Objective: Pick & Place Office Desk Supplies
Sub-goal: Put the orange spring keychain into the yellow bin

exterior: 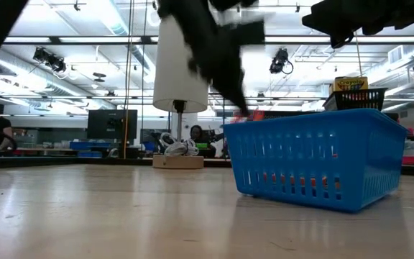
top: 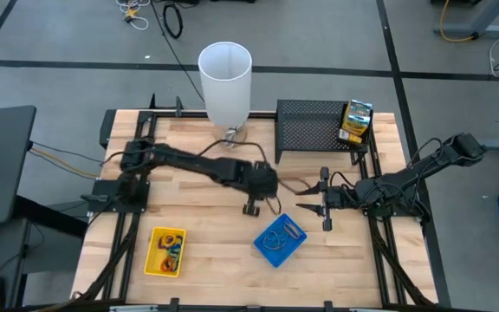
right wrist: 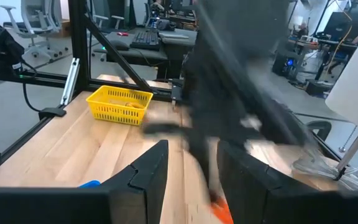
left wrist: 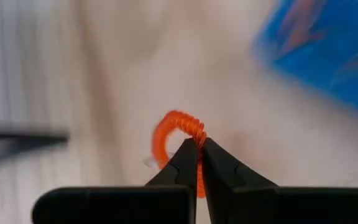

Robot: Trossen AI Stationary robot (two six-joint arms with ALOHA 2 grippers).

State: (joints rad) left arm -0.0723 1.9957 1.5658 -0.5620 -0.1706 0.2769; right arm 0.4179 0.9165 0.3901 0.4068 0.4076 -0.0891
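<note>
Stretching diagonally across the surface (top: pixel 206 260), the left arm was posed with its left end effector (left wrist: pixel 199 147) clenched on an orange rubber-band loop (left wrist: pixel 174 138), just beside the blue tray (top: pixel 281 240). That grip was revealed by the left wrist view. The right end effector (top: pixel 325 208) was held open nearby.

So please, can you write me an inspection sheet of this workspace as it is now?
Surface: wooden table.
Job's things: yellow tray with bands; blue tray with bands; printed box in black rack; orange band.
Clutter: white cylinder.
Grippers: left tool shut on orange band, near blue tray; right tool open, beside it.
Cables: on floor beyond table.
Surroundings: lab benches, monitors, a person far left.
</note>
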